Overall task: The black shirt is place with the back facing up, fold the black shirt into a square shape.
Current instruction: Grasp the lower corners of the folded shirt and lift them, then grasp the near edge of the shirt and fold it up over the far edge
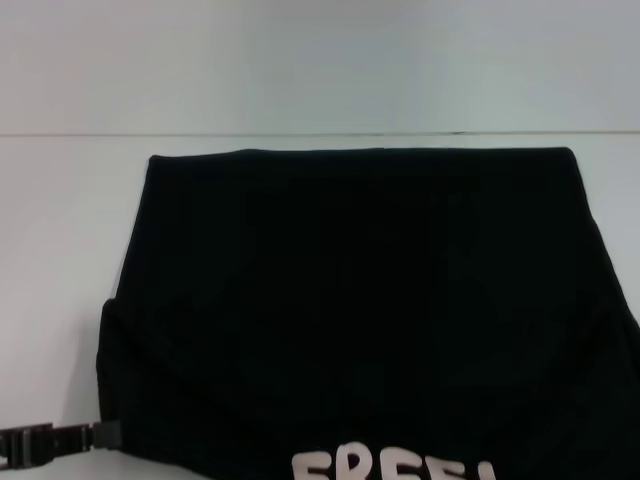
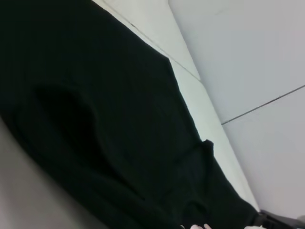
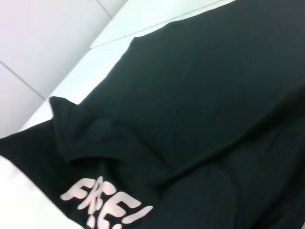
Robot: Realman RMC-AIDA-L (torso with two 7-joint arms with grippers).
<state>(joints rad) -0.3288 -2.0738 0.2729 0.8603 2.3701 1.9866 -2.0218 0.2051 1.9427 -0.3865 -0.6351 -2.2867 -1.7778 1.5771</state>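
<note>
Black shirt [image 1: 360, 300] lies on the white table [image 1: 60, 230] with its near part held up, filling most of the head view. Far edge is straight and runs parallel to the table's back edge, just short of it. Near part of the shirt runs out of the frame at the bottom and at the right.

Pale lettering [image 1: 395, 468] shows on the shirt at the near edge, cut off by the frame; reads roughly "FREE". Right wrist view shows the same lettering [image 3: 107, 205] on a lower layer of fabric, with another layer folded over it, leaving a raised crease and a pointed fabric corner towards the table edge.

Left wrist view: shirt [image 2: 95, 124] covers most of the picture, soft fold ridge across it, one pointed corner sticking out onto the white table [image 2: 209, 119].

Left gripper [image 1: 60, 442]: dark, low at the near left corner of the head view, tip right at the shirt's left edge. It's closed, but can't tell whether it has any fabric.

Right gripper: not visible in any view, but nearly closed, most likely on fabric.

White wall [image 1: 320, 60] behind the table.
</note>
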